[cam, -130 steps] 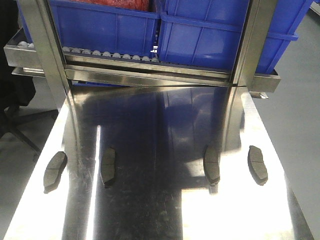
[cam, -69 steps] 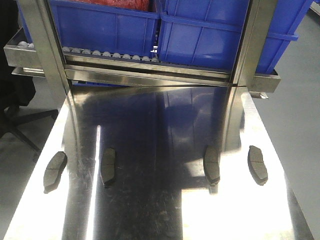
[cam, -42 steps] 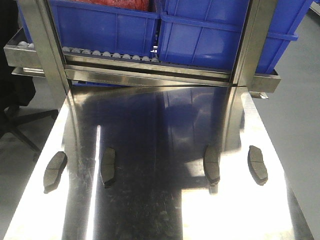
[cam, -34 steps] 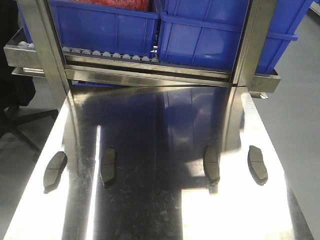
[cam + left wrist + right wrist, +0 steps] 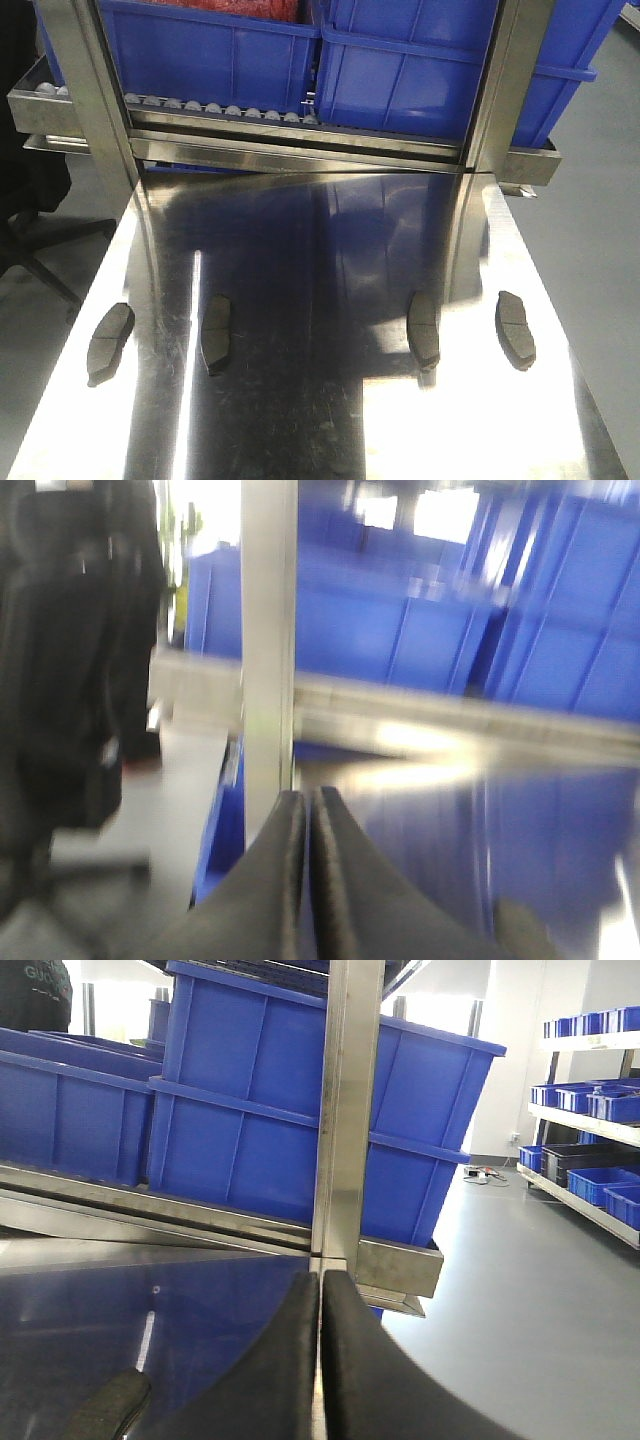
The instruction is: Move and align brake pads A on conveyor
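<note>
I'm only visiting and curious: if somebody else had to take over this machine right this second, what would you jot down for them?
Left gripper: shut, holding nothing.
Right gripper: shut, holding nothing.
Brake pads: all four lie apart in a rough row on the steel tabletop: far-left pad, inner-left pad, inner-right pad, far-right pad.
Done: nothing that shows. No pad is gripped, and none is on the conveyor.
Left: pick up each pad, carry it to the conveyor and line all four up.
</note>
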Controlling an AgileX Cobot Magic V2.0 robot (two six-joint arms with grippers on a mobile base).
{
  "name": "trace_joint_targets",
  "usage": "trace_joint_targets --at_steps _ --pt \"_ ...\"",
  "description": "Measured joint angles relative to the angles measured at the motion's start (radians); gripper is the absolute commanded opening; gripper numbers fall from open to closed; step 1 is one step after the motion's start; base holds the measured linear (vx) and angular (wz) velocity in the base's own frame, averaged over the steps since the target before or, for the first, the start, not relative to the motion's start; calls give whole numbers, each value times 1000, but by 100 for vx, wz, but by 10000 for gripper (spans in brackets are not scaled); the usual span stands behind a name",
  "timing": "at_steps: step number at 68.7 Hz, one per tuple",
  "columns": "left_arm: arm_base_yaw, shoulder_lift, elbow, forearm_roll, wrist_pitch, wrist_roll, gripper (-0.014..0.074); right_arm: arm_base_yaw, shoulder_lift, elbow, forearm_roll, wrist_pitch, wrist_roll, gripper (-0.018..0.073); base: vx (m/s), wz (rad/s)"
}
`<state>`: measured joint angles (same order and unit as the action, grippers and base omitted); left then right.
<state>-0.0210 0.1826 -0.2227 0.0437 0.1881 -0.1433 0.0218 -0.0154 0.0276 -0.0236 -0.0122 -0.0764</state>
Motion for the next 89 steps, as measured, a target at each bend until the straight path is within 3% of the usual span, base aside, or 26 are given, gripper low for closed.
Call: trace_joint_targets --at_steps 12,29,49,59,75,89 --pt "0 184 -123 0 169 0 -6 0 0 0 0 0 0 -10 0 0" --pt "0 315 -131 0 222 0 -3 0 0 0 0 0 0 -10 0 0" --pt "0 342 -131 -4 236 0 22 0 0 0 0 0 0 -10 0 0" --pt "0 342 -131 -4 236 0 122 0 0 0 0 0 0 -10 0 0" --pt "0 342 -131 -4 236 0 378 0 0 0 0 0 0 -10 0 0" --pt "0 342 -131 -22 236 0 442 0 0 0 0 0 0 -10 0 0"
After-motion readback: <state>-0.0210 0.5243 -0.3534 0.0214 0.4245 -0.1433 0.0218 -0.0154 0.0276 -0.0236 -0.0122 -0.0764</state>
